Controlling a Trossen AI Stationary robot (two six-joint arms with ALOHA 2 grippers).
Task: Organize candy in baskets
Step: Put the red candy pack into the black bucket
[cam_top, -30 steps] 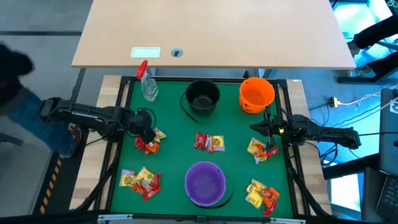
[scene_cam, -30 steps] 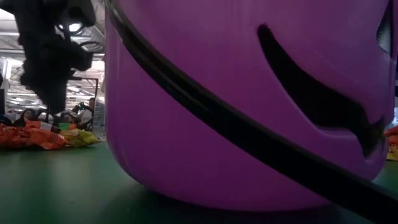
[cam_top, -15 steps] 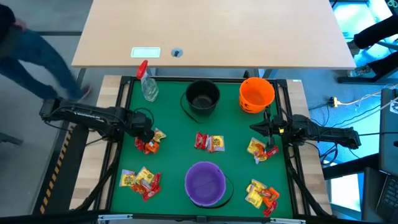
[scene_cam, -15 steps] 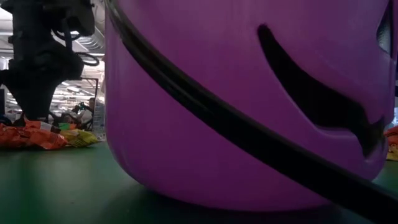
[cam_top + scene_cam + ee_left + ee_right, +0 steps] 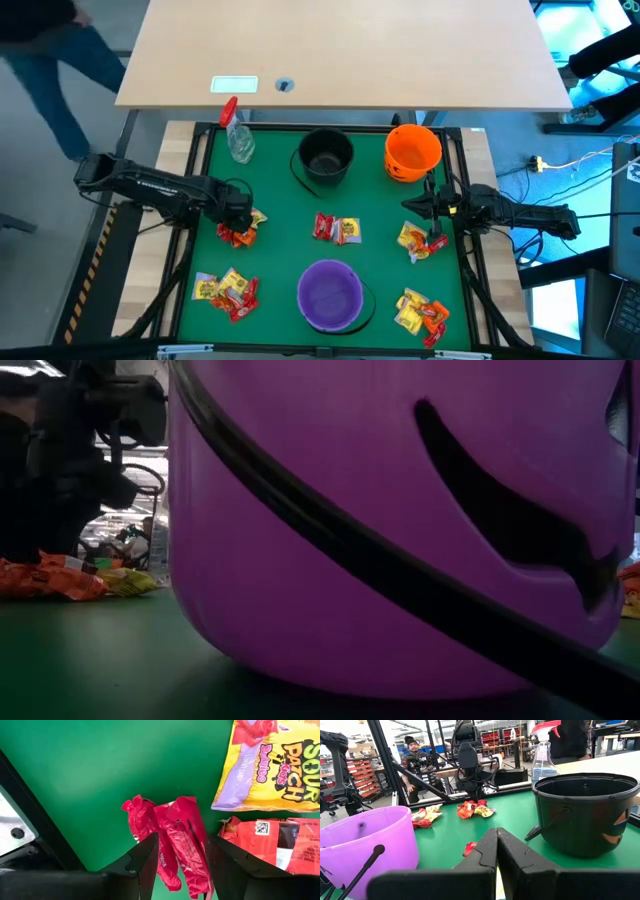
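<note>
The left gripper point(image 5: 182, 852) has dropped onto its pile, open fingers straddling a red candy packet point(image 5: 182, 845) ready for pickup, while far across, near the orange bucket, the right gripper point(image 5: 408, 205) waits closed.

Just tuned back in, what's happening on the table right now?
The left gripper is down over a red candy packet on the green mat, jaws open on either side of it, not yet closed. The right gripper waits shut near the orange bucket. Candy piles lie around the mat; the black and purple buckets look empty.
</note>
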